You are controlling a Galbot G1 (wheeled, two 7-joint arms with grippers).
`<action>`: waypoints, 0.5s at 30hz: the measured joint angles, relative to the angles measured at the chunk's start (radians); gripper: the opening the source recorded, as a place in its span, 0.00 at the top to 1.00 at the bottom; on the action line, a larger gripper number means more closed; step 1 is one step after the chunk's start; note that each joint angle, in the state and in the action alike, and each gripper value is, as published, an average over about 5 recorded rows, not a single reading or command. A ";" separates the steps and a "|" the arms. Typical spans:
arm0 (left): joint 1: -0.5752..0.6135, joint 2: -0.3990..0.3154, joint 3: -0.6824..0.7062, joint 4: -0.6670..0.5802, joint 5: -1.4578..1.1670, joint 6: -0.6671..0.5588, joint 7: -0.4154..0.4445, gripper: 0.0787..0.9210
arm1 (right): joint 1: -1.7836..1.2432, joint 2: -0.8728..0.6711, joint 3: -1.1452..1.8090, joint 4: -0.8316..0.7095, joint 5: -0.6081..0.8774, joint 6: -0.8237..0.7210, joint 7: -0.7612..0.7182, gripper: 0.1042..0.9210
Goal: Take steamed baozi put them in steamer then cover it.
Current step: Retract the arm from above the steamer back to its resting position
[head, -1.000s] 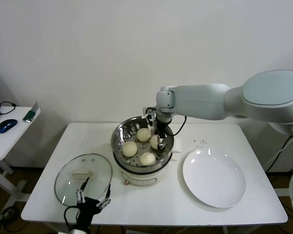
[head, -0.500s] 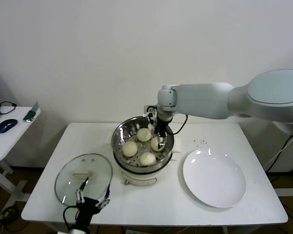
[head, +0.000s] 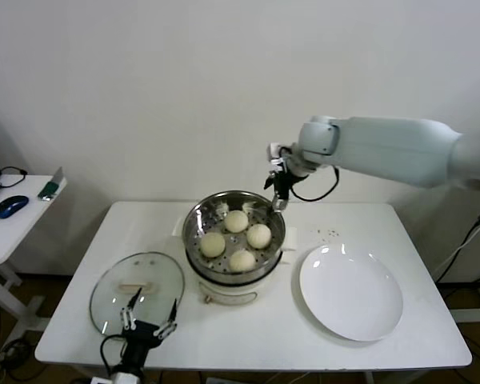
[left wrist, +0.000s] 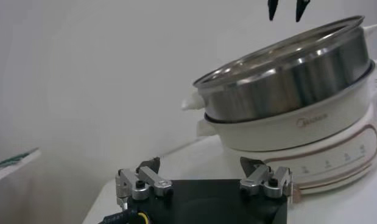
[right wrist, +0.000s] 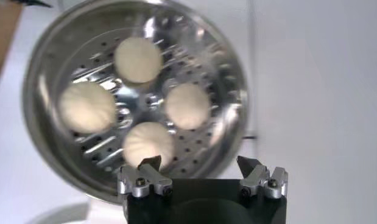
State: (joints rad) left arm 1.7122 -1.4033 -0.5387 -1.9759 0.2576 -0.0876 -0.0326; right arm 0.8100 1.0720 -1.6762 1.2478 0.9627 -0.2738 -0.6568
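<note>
The right tool (head: 280,190) hangs in the air above the far right rim of the steamer (head: 234,240), its fingers spread wide and gripping nothing; its white arm reaches in level from the right side at about shoulder height, bent down at the wrist so the tool points at the pot. The right wrist view looks straight down past the parted fingers (right wrist: 145,176) into the steamer (right wrist: 234,122).

The left tool (head: 148,328) sits low at the near edge of the counter (head: 304,352), just in front of the glass lid (head: 136,292), fingers also wide apart and empty.

The counter has bare surface along its near edge and between the lid and the steamer's base. The white plate (head: 350,292) lies flat to the steamer's right, close to the base but not touching it, and carries nothing. The lid rests flat on the counter to the steamer's left, so the pot stands uncovered.

All four steamed baozi (head: 258,235) lie on the perforated floor inside the steamer, clustered around the middle, with open floor between them and the steel wall.
</note>
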 measured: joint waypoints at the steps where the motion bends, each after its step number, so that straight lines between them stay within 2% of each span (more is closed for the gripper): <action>1: 0.000 0.000 -0.002 -0.001 0.002 0.000 -0.003 0.12 | -0.008 -0.028 0.014 0.017 -0.002 0.014 0.028 0.12; 8: -0.004 -0.001 -0.023 -0.011 0.006 0.000 -0.014 0.12 | -0.141 -0.232 0.171 0.118 -0.026 0.110 0.209 0.12; 15: 0.000 0.005 -0.046 -0.036 0.012 0.004 -0.023 0.12 | -0.427 -0.414 0.482 0.196 -0.066 0.192 0.324 0.12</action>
State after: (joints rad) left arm 1.7117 -1.3987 -0.5843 -2.0117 0.2693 -0.0832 -0.0556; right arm 0.3825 0.6579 -1.1942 1.4434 0.8963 -0.0814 -0.3329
